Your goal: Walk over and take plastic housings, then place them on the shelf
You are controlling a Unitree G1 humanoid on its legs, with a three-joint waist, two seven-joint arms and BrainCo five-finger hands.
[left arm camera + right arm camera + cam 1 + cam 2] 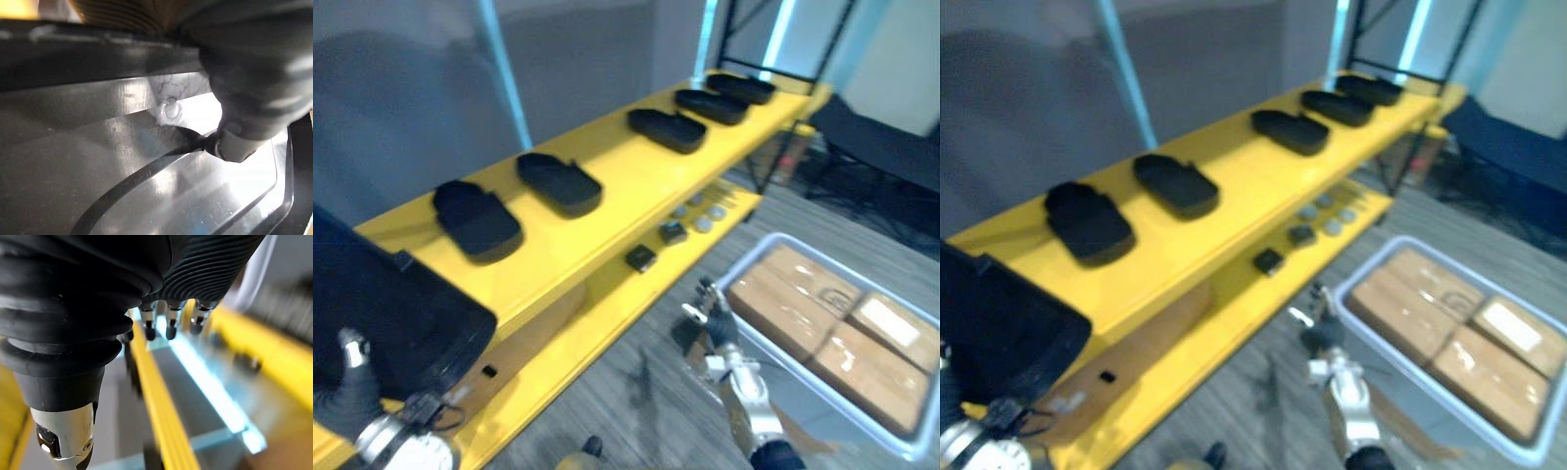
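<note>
Left eye view, left hand (344, 397) gripping black housing (401, 318), right hand (715, 321) fingers relaxed

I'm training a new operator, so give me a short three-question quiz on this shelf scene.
1. True or false: the right hand is holding something.
2. How many housings lie on the yellow shelf's top level?
3. The crate holds: A) brown boxes, B) bottles, C) nothing.
Key: 1 false, it is open; 2 five; 3 A. The left hand grips a sixth housing.
</note>
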